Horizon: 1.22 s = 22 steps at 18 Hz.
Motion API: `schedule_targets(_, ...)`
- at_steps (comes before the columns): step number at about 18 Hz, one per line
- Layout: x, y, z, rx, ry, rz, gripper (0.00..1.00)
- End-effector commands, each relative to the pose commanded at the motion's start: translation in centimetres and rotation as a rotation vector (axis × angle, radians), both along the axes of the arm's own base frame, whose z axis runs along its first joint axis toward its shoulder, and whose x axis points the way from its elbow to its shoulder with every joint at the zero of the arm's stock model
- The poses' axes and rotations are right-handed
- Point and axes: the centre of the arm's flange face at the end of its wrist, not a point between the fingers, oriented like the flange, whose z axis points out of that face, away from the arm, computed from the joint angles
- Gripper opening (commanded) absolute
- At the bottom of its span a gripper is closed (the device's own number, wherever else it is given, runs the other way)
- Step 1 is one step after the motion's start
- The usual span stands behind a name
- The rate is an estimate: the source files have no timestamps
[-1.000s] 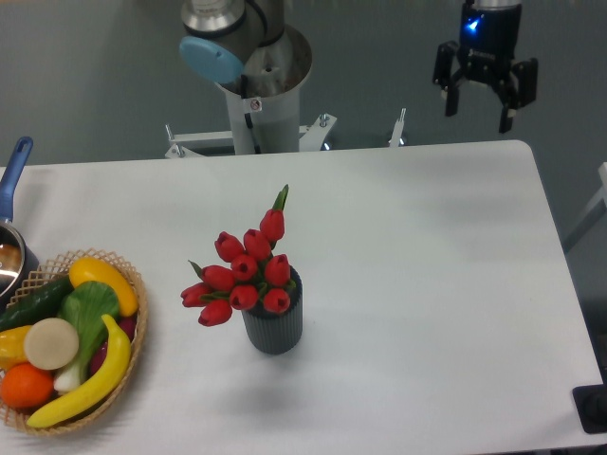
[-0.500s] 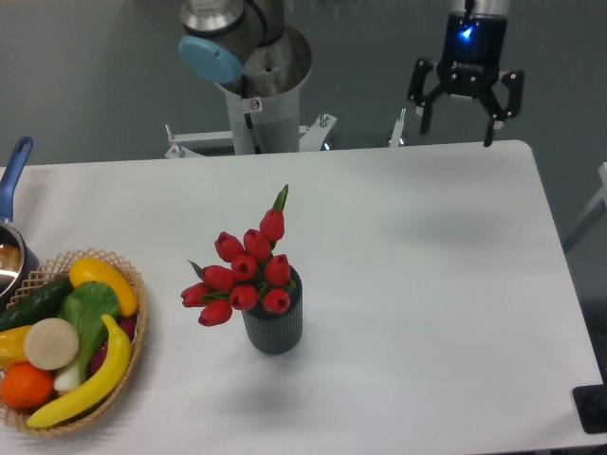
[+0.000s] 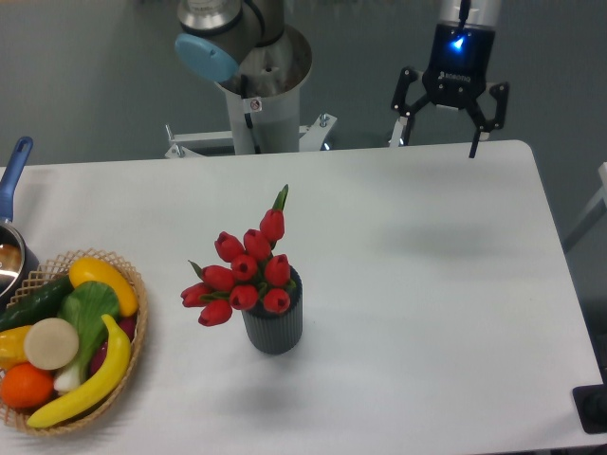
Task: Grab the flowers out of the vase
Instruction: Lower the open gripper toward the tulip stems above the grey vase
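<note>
The claw [image 3: 434, 140] hangs in the air over the far edge of the table [image 3: 427, 284], toward the right side, with its two fingers [image 3: 474, 142] spread wide and pointing down. It holds nothing and touches nothing; a blue light glows on the body just above it.

The flowers [image 3: 242, 270], a bunch of red tulip buds with green stems, stand in the vase [image 3: 275, 322], a short dark grey ribbed cup near the middle of the table. The bunch leans left, with a few buds hanging out over the rim on that side and one green tip sticking up above the rest. The flowers and vase are well apart from the claw, down and to the left of it from where I stand, closer to the near edge of the table.

At the left edge sits a woven basket [image 3: 133, 355] holding a banana [image 3: 95, 374], an orange [image 3: 24, 384], a cucumber [image 3: 33, 301] and other produce. Just behind it a pot [image 3: 11, 256] with a blue handle pokes in from the side. The arm's base [image 3: 261, 85] stands behind the table's far edge.

Compared with a second ago, the claw has moved left along the far edge, nearer the flowers' side, and its fingers have opened wider. The flowers, vase and basket have not shifted.
</note>
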Motion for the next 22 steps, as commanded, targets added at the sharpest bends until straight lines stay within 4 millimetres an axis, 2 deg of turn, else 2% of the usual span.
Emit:
schedule_targets(8, 2.1, 4.6, -1.9, -0.003, -0.012, -0.113, 1.0)
schedule_targets(12, 2.8, 7.9, -3.8, 0.142, -0.043, -0.197, 1.0)
schedule_targets(15, 2.8, 8.9, -4.2, 0.266, -0.084, -0.229, 1.0)
schedule_targets(22, 4.2, 13.3, -7.2, 0.286, -0.058, -0.372, 1.0)
